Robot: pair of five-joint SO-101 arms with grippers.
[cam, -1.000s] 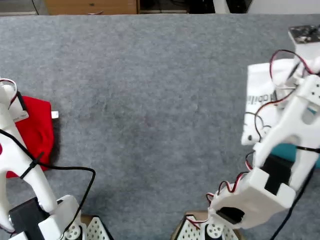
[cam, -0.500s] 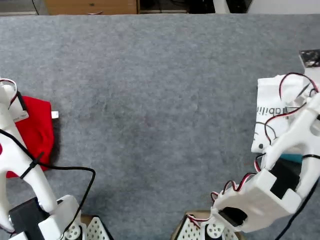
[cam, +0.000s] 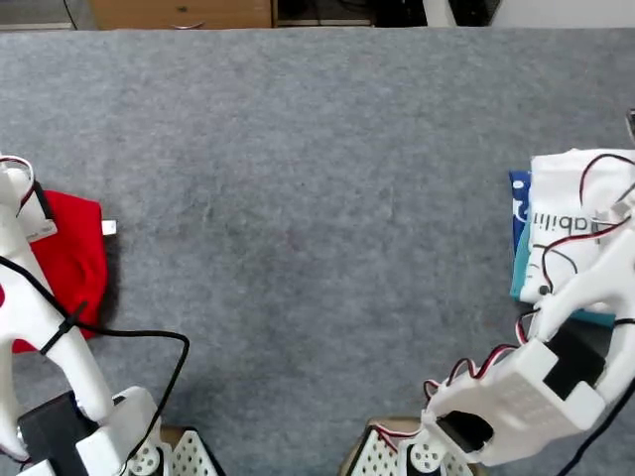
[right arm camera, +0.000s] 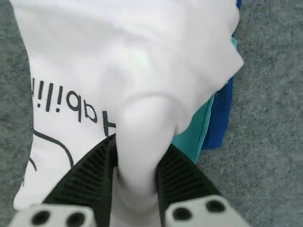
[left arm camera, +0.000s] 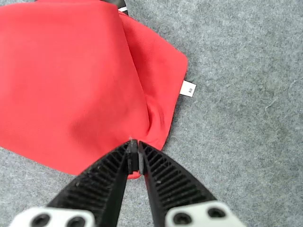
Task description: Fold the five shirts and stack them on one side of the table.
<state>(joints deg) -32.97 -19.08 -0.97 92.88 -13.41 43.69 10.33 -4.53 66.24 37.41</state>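
Observation:
A folded white shirt with dark print lies at the table's right edge, on top of a teal shirt and a blue shirt. My right gripper is shut on a bunched fold of the white shirt; the teal shirt and blue shirt peek out beneath it. At the left edge a red shirt lies folded, partly hidden by the left arm. My left gripper is shut, its tips at the rim of the red shirt.
The grey felt table stretches between both arms. A small white tag sticks out from the red shirt. Wooden furniture stands beyond the far edge. Red and black cables trail along the right arm.
The right arm has carried the white shirt to the right, uncovering the blue and teal shirts under its left side. The left arm and red shirt have stayed still.

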